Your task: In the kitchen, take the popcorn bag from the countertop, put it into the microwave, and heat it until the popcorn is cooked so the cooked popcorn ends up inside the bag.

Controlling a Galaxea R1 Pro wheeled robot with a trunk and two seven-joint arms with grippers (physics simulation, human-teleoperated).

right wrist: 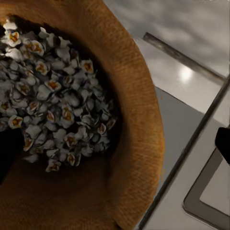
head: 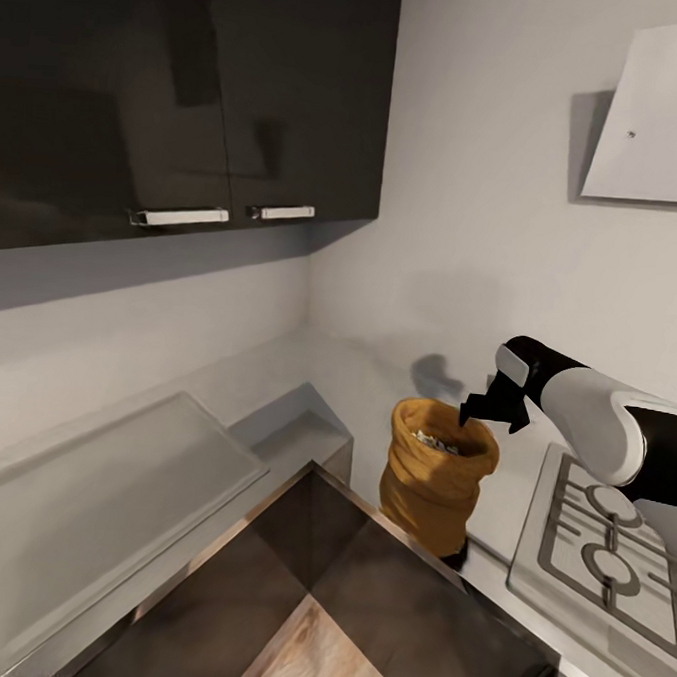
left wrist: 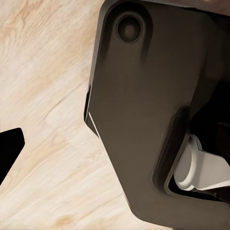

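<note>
The right gripper (head: pixel 491 409), jaws spread wide, hovers over the rim of the wrinkled tan-gold cloth popcorn bag (head: pixel 432 477), which stands on the grey countertop (head: pixel 494 573) left of the gas hob (head: pixel 606 550), whitish popcorn (right wrist: pixel 52 100) heaped inside. Whether the left gripper is open or closed cannot be told.

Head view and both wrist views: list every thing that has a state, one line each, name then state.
popcorn bag: upright on the countertop, mouth open.
popcorn: heaped inside the bag, whitish pieces.
right gripper: open, poised over the bag's rim, one finger at each side of the right wrist view.
wall cabinets: both doors shut.
gas hob: no flame visible.
left gripper: cannot tell; its camera faces wood floor.
</note>
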